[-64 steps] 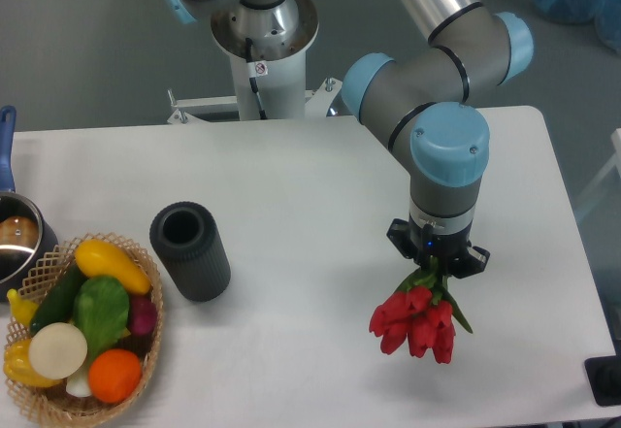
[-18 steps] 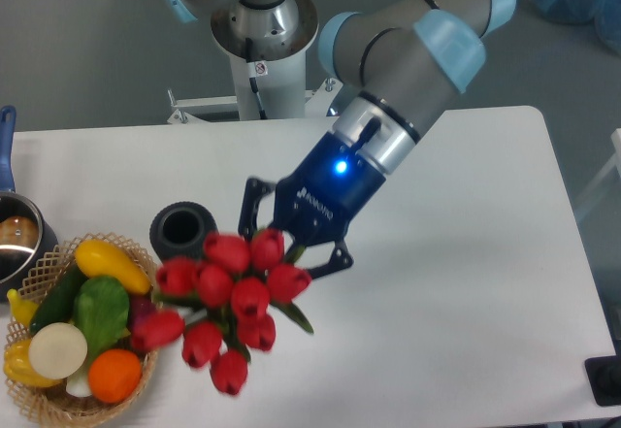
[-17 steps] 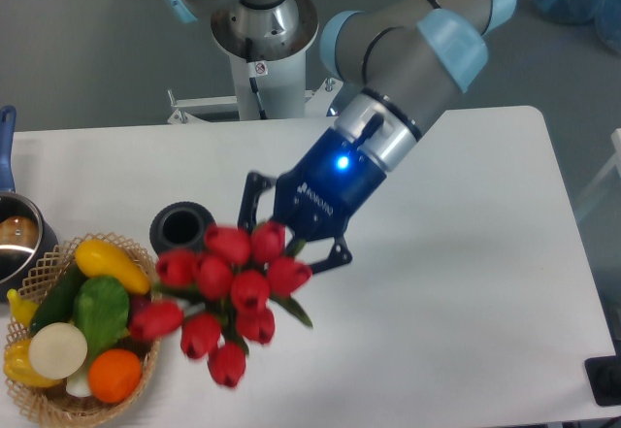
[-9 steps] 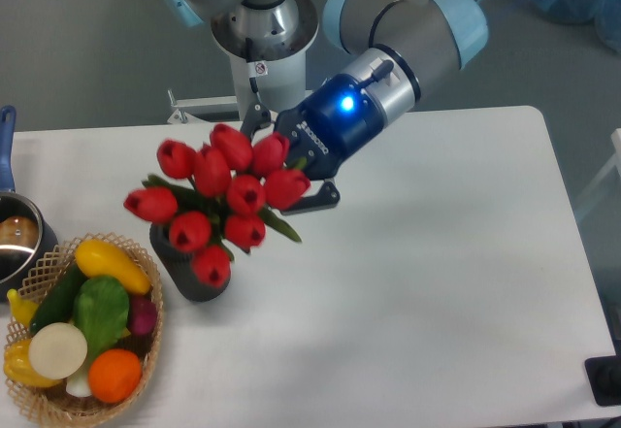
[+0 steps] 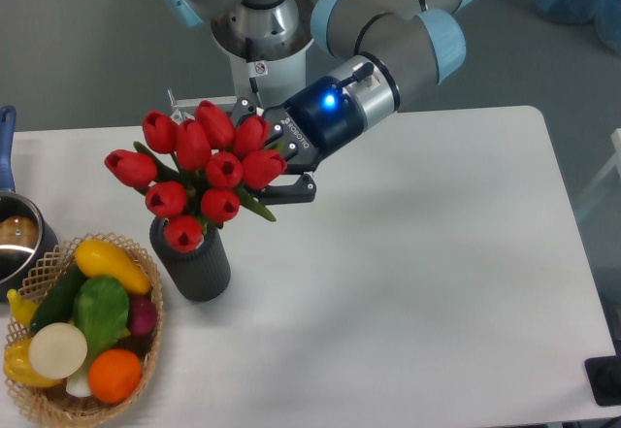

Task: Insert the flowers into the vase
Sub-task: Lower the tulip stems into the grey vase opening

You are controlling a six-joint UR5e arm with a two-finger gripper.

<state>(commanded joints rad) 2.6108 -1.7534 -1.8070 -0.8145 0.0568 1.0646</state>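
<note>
Flowers point(image 5: 199, 176): red tulip heads in a tight bunch, green leaves poking out low on the right. Bunch is held up off the table, heads fanned toward the camera and to the left. The lowest head sits in front of the vase mouth in this view; whether any part is inside the mouth, I cannot tell.

Vase point(image 5: 191, 262): dark, ribbed cylinder, upright on the table, directly under the bunch. Its rim is mostly hidden behind the lowest tulip.

My gripper point(image 5: 275, 161): closed around the stem end of the bunch, just right of the heads. One dark finger point(image 5: 291, 190) shows below the stems, another above; the stems themselves are hidden between them. Wrist is tilted, nearly level, pointing left, with a blue light on its side.

Basket point(image 5: 146, 350): wicker, near the front left corner, just left of the vase. Holds yellow, green, white, orange and red-purple produce.

Pot point(image 5: 17, 239): steel, at the left edge, behind the basket, only partly in frame, with a blue handle point(image 5: 6, 137) rising above it.

Table point(image 5: 437, 282): white; the right half carries nothing but my arm's shadow.
</note>
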